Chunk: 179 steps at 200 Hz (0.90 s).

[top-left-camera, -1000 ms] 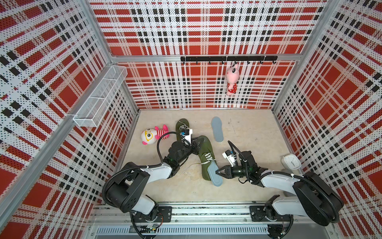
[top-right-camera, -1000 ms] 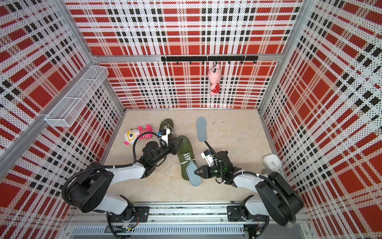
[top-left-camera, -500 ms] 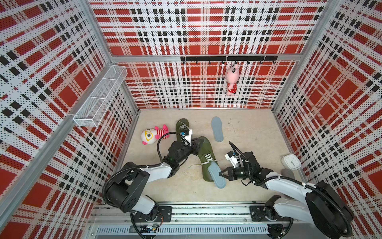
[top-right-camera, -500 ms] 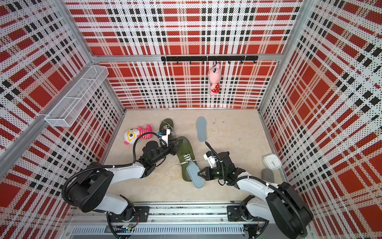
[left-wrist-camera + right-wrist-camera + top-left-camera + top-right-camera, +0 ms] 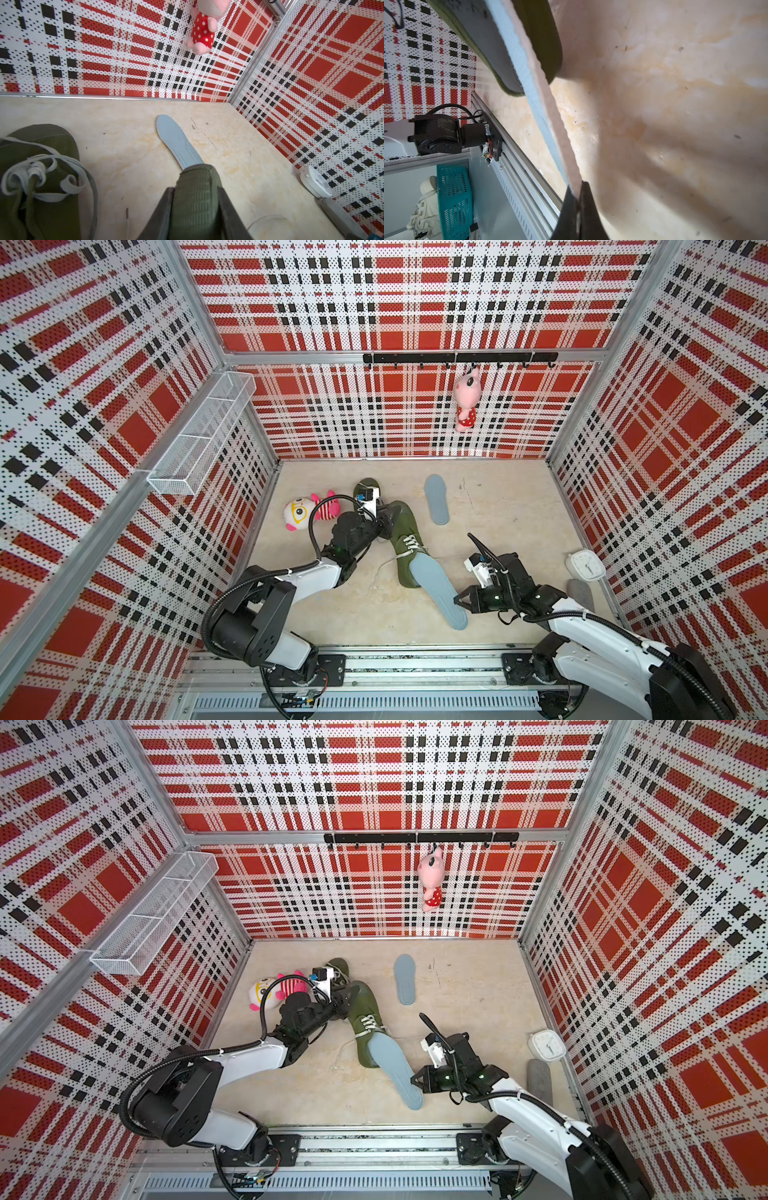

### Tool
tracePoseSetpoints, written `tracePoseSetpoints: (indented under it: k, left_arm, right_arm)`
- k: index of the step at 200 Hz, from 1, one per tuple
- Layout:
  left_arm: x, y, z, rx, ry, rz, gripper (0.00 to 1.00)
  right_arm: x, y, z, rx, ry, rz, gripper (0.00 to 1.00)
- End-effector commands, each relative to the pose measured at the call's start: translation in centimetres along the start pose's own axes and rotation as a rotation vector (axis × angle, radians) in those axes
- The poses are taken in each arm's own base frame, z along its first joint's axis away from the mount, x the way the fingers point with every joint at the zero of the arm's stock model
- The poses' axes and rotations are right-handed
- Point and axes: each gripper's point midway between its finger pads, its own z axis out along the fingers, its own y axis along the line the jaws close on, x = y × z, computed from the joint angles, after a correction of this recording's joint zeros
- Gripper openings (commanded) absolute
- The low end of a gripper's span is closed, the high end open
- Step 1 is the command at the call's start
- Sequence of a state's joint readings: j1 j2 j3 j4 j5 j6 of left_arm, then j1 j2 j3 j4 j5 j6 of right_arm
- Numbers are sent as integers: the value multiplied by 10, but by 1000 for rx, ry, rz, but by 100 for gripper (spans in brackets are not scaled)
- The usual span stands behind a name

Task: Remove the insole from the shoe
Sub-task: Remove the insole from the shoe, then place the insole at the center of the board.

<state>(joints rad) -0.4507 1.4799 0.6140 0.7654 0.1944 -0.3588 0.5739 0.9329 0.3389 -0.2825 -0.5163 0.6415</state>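
The blue-grey insole [image 5: 436,591] sticks out of the heel of the green shoe [image 5: 405,531] toward the near right, its far end still inside. The right gripper [image 5: 457,600] is at the insole's right edge close to the free end, with its jaws pinched together on that edge. The left gripper [image 5: 387,519] is clamped on the shoe's toe. Since a second ago the right gripper has drawn back toward the near right, and more of the insole lies outside the shoe.
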Motion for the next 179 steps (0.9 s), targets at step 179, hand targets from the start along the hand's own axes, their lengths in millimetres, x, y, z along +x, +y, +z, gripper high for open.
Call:
tracePoseSetpoints:
  k: [179]
  left_arm:
    - [-117,-51,-87,184,-182,7,0]
  right_arm:
    - [-232,-75,-51,85,-347,-27,0]
